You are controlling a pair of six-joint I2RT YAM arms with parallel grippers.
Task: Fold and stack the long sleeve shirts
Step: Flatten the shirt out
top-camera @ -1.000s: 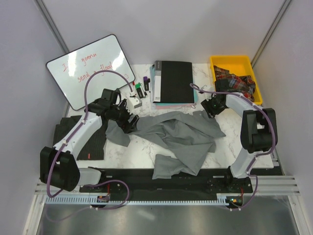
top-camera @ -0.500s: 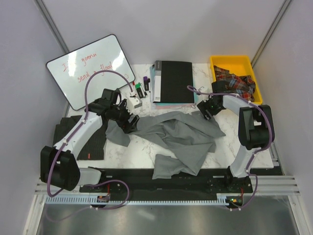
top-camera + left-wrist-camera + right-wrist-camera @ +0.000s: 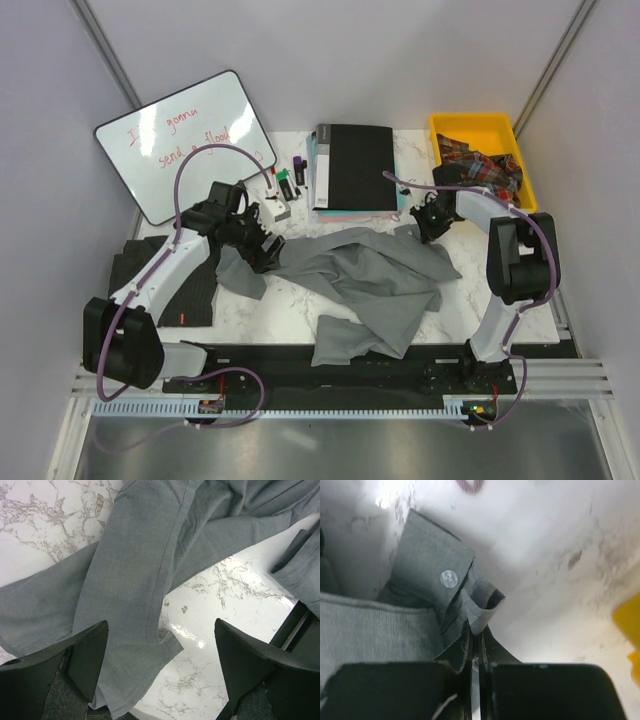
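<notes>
Two shirts: the grey shirt sprawls centre, and the striped shirt lies at the left edge. My right gripper has just slid in and pinched the grey cuff, so I judge spreading can start. The left gripper hangs wide over a sleeve. The whiteboard reads "gonna send a floo…".

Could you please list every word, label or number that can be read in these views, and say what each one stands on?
"gonna": red handwriting, upper line on the whiteboard; the word before it is unclear.
"send": lower line of the same board; what follows is partly covered and looks roughly like "a flood", but I am unsure.
Markers: labels too small to read.
Grey shirt: no lettering visible.
</notes>
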